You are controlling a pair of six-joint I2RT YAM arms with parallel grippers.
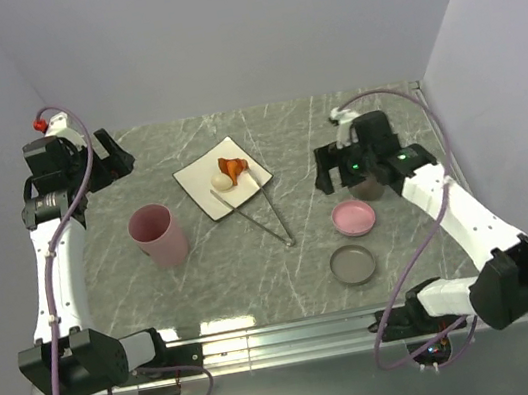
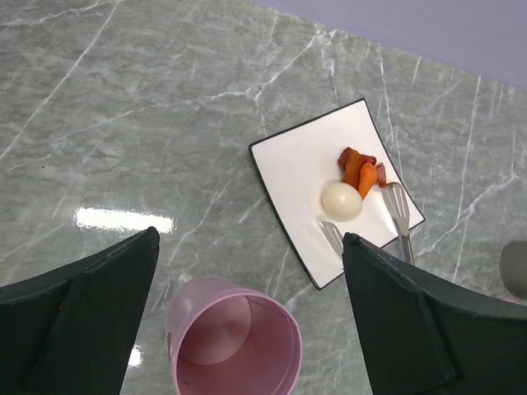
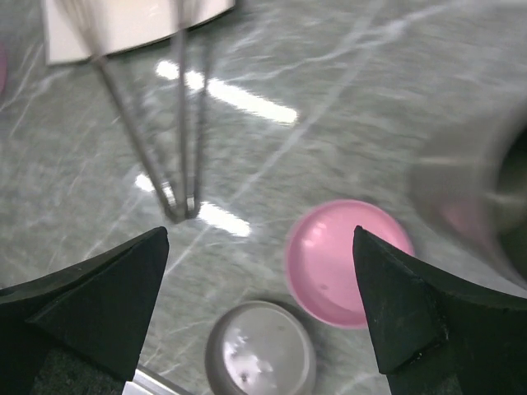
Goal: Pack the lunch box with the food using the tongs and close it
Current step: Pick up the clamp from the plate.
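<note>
White and square, the plate (image 1: 201,173) sits in the middle of the grey stone table (image 1: 210,298). On the plate lie the food bits: a small white ball (image 1: 222,181) and some shiny orange pieces (image 1: 233,168). The ball touches the orange pieces.

The silver tongs (image 1: 272,211) lie flat. Their two flat tips rest on the plate, one just beside the ball and one just beside the orange pieces. The long thin arms run off the plate's edge, and their joined end lies on the table, on the side of the plate nearer the robot. Nothing is holding the tongs.

A tall pink cup (image 1: 157,236) stands upright near the plate, on its left in the top view. A pink round lid (image 1: 354,217) lies on the right of the plate, well apart from it. A grey round lid (image 1: 353,265) lies just beside the pink one, farther from the plate.

The left gripper (image 2: 249,240) hangs in the air to the left of the plate, with its fingers wide apart and nothing in them. The right gripper (image 3: 260,234) hangs to the right of the plate, above the lids. Its fingers are wide apart too and hold nothing. A grey cup (image 3: 473,193) beside it looks blurry.
</note>
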